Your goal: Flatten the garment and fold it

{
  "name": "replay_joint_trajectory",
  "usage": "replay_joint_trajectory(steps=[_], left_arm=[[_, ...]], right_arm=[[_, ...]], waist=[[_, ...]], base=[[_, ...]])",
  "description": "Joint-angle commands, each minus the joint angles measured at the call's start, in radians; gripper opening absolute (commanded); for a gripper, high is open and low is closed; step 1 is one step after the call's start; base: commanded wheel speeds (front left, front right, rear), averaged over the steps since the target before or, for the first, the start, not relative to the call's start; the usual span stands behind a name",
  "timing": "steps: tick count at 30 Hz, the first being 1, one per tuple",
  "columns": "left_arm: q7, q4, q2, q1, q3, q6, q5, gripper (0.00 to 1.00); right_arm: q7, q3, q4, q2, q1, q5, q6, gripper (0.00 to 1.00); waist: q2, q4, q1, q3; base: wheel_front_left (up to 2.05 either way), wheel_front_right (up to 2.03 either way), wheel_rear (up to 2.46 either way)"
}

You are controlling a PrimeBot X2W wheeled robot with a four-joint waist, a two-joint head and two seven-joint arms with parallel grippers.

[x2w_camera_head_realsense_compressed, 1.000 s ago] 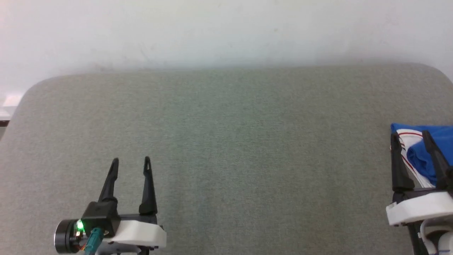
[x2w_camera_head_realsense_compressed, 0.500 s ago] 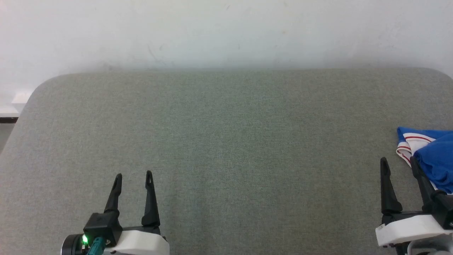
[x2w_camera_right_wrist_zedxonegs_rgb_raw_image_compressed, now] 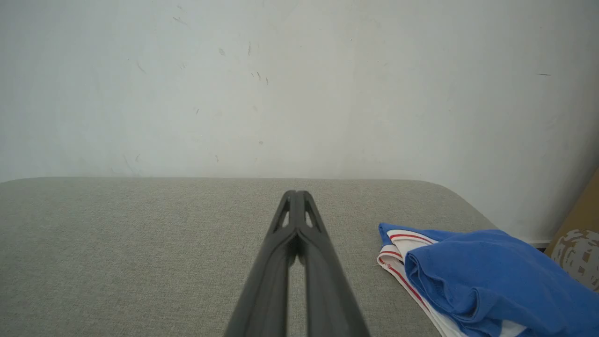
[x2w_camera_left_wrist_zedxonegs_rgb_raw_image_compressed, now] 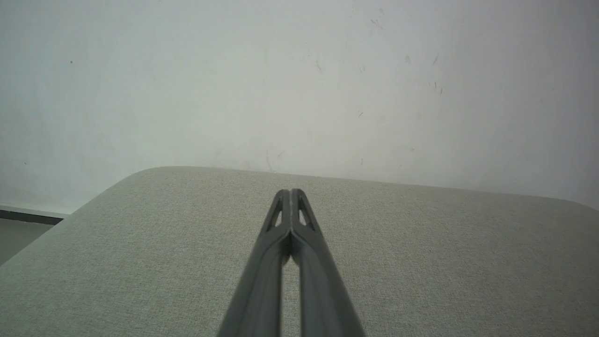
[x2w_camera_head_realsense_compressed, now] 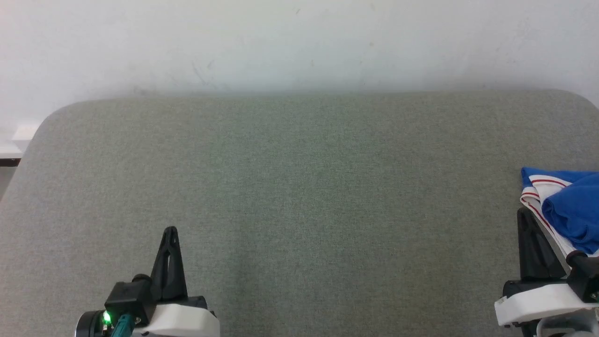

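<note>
The garment (x2w_camera_head_realsense_compressed: 568,210) is a crumpled royal-blue shirt with white trim and thin red stripes, bunched at the right edge of the grey fabric table (x2w_camera_head_realsense_compressed: 299,187). In the right wrist view the garment (x2w_camera_right_wrist_zedxonegs_rgb_raw_image_compressed: 482,276) lies to the right of my fingers, apart from them. My right gripper (x2w_camera_head_realsense_compressed: 522,213) (x2w_camera_right_wrist_zedxonegs_rgb_raw_image_compressed: 295,193) is shut with nothing between its fingers, just left of the cloth. My left gripper (x2w_camera_head_realsense_compressed: 170,230) (x2w_camera_left_wrist_zedxonegs_rgb_raw_image_compressed: 291,192) is shut and empty over bare table at the lower left.
A white wall (x2w_camera_head_realsense_compressed: 299,42) rises right behind the table's far edge. The table's rounded corners show at the far left (x2w_camera_head_realsense_compressed: 51,117) and far right. Off the table's right end stand a tan board (x2w_camera_right_wrist_zedxonegs_rgb_raw_image_compressed: 582,215) and a mottled object (x2w_camera_right_wrist_zedxonegs_rgb_raw_image_compressed: 575,255).
Both grippers have gone from open to shut, with nothing caught in them. Both sit lower in the head view than a second ago, and the right fingers no longer straddle the cloth.
</note>
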Motion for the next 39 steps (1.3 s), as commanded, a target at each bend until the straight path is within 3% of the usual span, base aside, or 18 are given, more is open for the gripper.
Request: replay_joint_trajectory(steps=[1, 39], left_arm=[[0.005, 0.001, -0.004, -0.002, 0.005, -0.007, 0.007, 0.0], [0.087, 0.017, -0.059, -0.027, 0.082, -0.106, 0.103, 0.0]], right_arm=[[0.004, 0.003, -0.001, 0.0, -0.001, -0.002, 0.0, 0.0], [0.078, 0.053, -0.018, 0.002, -0.018, -0.023, -0.001, 0.0]], waist=[[-0.0001, 0.0, 0.0, 0.0], [-0.0001, -0.011, 0.0, -0.003]], base=[[0.0, 0.0, 0.0], [0.0, 0.0, 0.0]])
